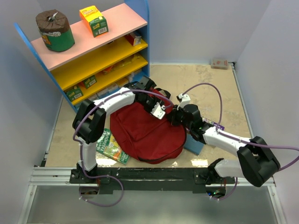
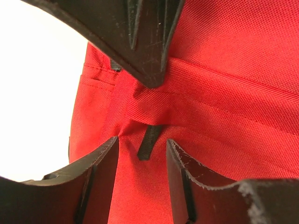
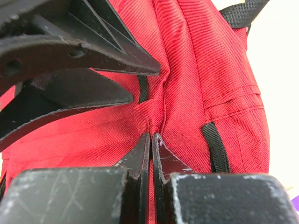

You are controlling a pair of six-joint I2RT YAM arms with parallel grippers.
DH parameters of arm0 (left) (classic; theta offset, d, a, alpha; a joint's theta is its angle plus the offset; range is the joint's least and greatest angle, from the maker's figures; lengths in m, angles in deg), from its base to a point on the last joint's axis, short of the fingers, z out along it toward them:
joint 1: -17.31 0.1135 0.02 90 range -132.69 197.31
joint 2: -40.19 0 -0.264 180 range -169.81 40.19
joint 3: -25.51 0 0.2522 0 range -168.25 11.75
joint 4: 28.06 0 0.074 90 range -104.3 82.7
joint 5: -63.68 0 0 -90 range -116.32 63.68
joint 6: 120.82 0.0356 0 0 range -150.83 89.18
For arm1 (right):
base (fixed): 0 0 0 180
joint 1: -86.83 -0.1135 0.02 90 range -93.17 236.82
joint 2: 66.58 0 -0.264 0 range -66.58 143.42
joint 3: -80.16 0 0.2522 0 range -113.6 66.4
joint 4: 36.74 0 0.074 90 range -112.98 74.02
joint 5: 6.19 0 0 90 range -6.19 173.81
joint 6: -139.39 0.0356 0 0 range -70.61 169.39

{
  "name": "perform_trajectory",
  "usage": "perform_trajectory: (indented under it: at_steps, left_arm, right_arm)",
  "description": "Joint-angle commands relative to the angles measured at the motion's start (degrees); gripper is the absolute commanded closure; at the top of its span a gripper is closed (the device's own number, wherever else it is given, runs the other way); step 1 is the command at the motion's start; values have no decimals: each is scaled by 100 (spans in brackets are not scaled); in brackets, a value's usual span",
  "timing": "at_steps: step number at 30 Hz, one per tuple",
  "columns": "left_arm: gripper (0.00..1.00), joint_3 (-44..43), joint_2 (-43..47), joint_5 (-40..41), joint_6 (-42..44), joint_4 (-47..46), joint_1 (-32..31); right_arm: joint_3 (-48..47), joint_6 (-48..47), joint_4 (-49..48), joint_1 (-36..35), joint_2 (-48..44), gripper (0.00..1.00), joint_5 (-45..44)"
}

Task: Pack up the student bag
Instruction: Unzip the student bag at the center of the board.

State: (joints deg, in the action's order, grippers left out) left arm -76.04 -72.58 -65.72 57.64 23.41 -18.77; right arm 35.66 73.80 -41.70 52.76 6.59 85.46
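At the centre of the overhead view, the right fingers (image 3: 138,156) are pressed together on a puckered pinch of the dark-red soft fabric backpack (image 1: 140,133). Just to their left, the left fingers (image 2: 100,172) stand half closed astride a raised fold with a short black tab (image 2: 147,142); whether they clamp it I cannot tell. The backpack lies flat on the sandy desk (image 1: 196,72), mid-frame, its black-strapped end up the frame and its rounded edge toward the arm bases. A green paperback book (image 1: 112,148) shows at its lower-left edge, the cover print too small to read. A blue case (image 1: 193,143) lies at its right edge. Upper left, a blue-sided shelf (image 1: 119,21) carries a green cylinder with a brown top (image 1: 56,32) and an orange-and-green carton (image 1: 94,21) on its pink board. Small green boxes (image 1: 74,93) sit on the yellow boards; their labels are illegible.
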Motion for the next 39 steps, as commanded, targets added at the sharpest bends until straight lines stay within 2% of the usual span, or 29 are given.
perform_trajectory:
  at_steps: [1, 6, 11, 14, 15, 16, 18, 25, 32, 39]
  left_arm:
    - [51, -212, -105, -218, 100, 87, -75]
    - [59, -353, -228, -77, 276, 386, -101]
    - [64, -414, -298, 2, 136, 184, -101]
    - [79, -441, -298, 2, 136, 166, -110]
    - [89, -423, -289, 28, 136, 201, -128]
    - [94, -423, -289, 37, 153, 219, -128]
    - [100, -423, -281, 64, 180, 323, -137]
    - [100, -318, -79, 213, 338, 623, -128]
    - [100, 200, 361, 546, 364, 685, -110]
    - [100, 666, 765, 916, 83, 474, -101]
  right_arm:
    - [-20, -41, -246, -39, -268, 100, 362]
    - [-19, -58, -255, -39, -364, 100, 301]
    - [-2, -50, -308, -39, -382, 100, 371]
    - [42, -50, -308, -39, -373, 100, 354]
    - [51, -50, -299, -48, -373, 100, 336]
    - [51, -50, -299, -39, -373, 100, 336]
    - [77, -41, -281, -39, -365, 100, 310]
    - [-11, -15, -18, -39, -242, 100, -146]
    - [-195, 47, 369, -30, -189, 100, -858]
    - [-257, 152, 439, -30, -31, 100, -991]
